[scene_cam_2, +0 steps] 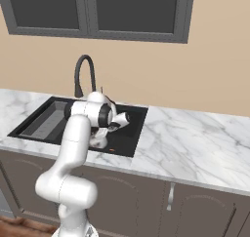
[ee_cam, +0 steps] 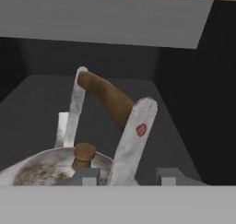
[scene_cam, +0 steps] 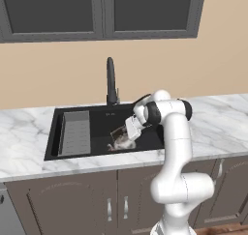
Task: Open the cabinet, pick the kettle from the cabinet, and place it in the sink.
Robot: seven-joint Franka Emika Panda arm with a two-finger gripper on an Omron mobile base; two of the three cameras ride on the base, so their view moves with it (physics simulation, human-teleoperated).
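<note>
In the black rectangular sink (scene_cam: 104,117), the left base view shows the small silvery kettle (scene_cam: 121,141) resting beneath the gripper (scene_cam: 127,132). From the right base, the arm's elbow partly hides it. The hand view shows finger tips (ee_cam: 87,175) parted beside its brown arched handle (ee_cam: 108,96), not clamping.

— What do we have high above the jaws?
— Two grey-framed cabinets (scene_cam: 101,11) with dark glass, side by side on a beige wall (scene_cam: 193,69).
— And around the jaws?
— We see a white marble counter (scene_cam: 218,118) stretching off to either side of them (grey-veined).
— Below them?
— Brown lower cabinets (scene_cam: 72,205) under the counter, with short silver handles (scene_cam: 109,210). Lower still, we make out a strip of wooden floor (scene_cam_2: 19,226).
</note>
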